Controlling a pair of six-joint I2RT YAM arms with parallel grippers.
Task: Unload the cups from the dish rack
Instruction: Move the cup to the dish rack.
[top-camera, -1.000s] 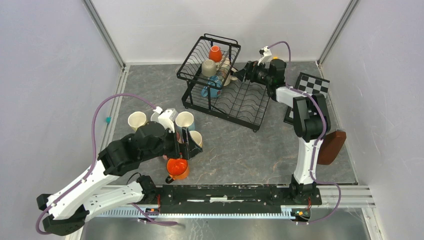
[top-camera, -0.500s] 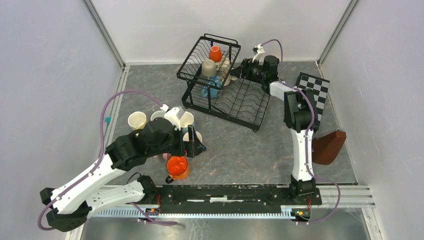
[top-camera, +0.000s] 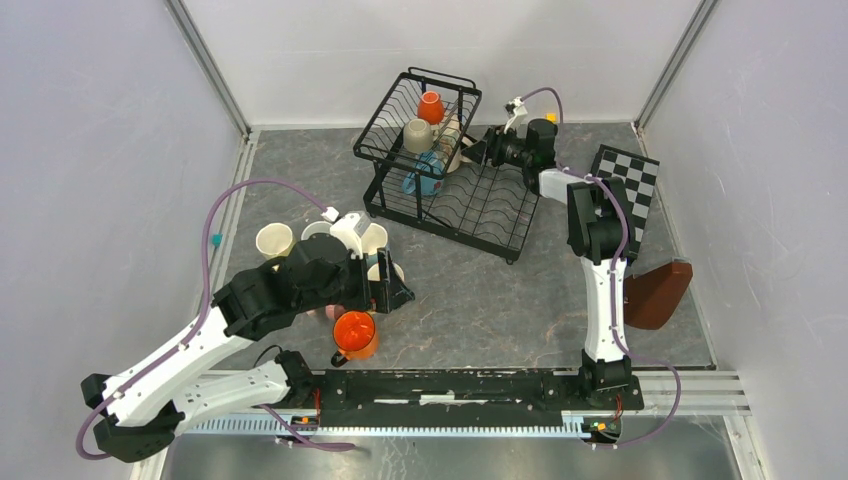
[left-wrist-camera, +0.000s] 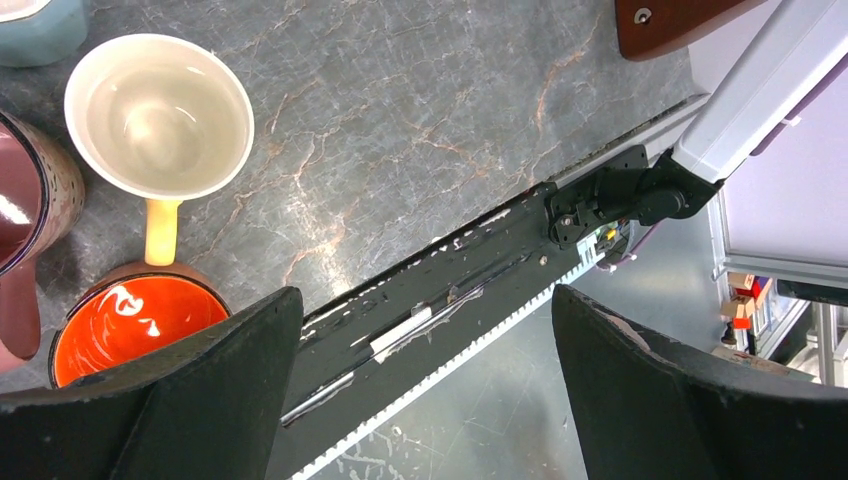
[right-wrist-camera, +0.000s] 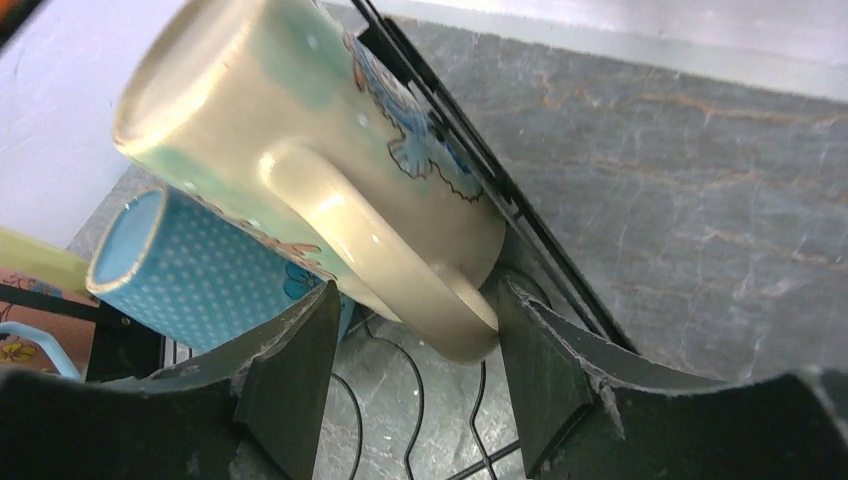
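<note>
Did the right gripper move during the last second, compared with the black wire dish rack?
Yes. The right gripper moved leftward, toward the black wire two-tier dish rack, and its fingers now flank the handle of a cream floral ceramic mug.

**Table** (top-camera: 480, 290): grey stone-patterned top with pale and rust-coloured veins, spanning the enclosure.
**Wall panels**: three plain matte panels in pale lilac-white, at 9 o'clock (top-camera: 100, 150), 12 o'clock (top-camera: 440, 40) and 3 o'clock (top-camera: 780, 150).
**Corner posts**: two slim aluminium profiles, at 11 o'clock (top-camera: 205, 65) and 1 o'clock (top-camera: 675, 60).
**Mounting rail** (top-camera: 460, 385): black metal, scuffed white in places, along the 6 o'clock edge.
**Checkered board** (top-camera: 625, 175): black-and-white squares, at 2 o'clock.
**Brown board** (top-camera: 660, 295): reddish, round-cornered, at 4 o'clock against the wall.
**Light**: even, diffuse, with soft shadows.
</note>
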